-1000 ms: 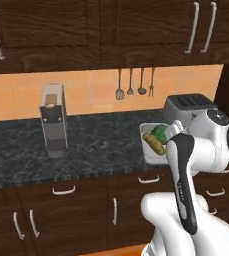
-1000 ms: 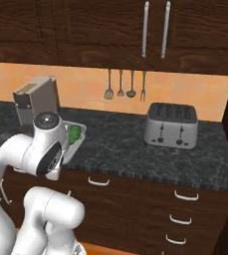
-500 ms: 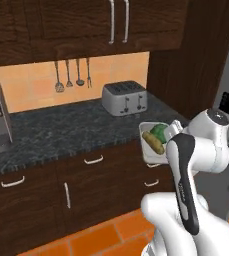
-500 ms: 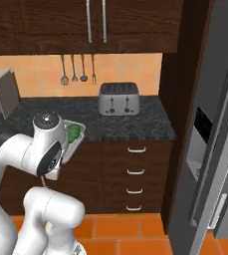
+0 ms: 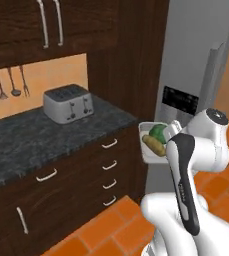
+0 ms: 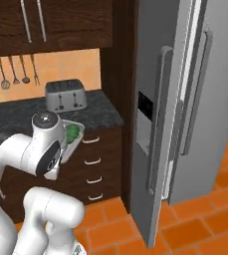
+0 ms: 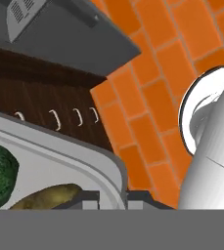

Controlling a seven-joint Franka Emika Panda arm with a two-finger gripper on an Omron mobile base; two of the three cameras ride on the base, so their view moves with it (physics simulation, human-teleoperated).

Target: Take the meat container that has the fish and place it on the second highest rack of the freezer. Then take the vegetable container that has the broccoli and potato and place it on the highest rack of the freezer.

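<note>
Base swung right since a second ago: coffee machine gone from view, toaster now at the counter's right end, freezer standing ahead with its door ajar. Gripper clamped on the rim of the vegetable container, broccoli and potato inside, held aloft off the counter's right corner. Probably carrying toward the highest rack; racks themselves hidden.

This is a kitchen in a home. A silver toaster sits on a dark speckled table with brown drawers under it. Cooking spoons hang on the orange wall. Brown cupboards hang above. A big grey fridge stands on the orange tile floor.
</note>
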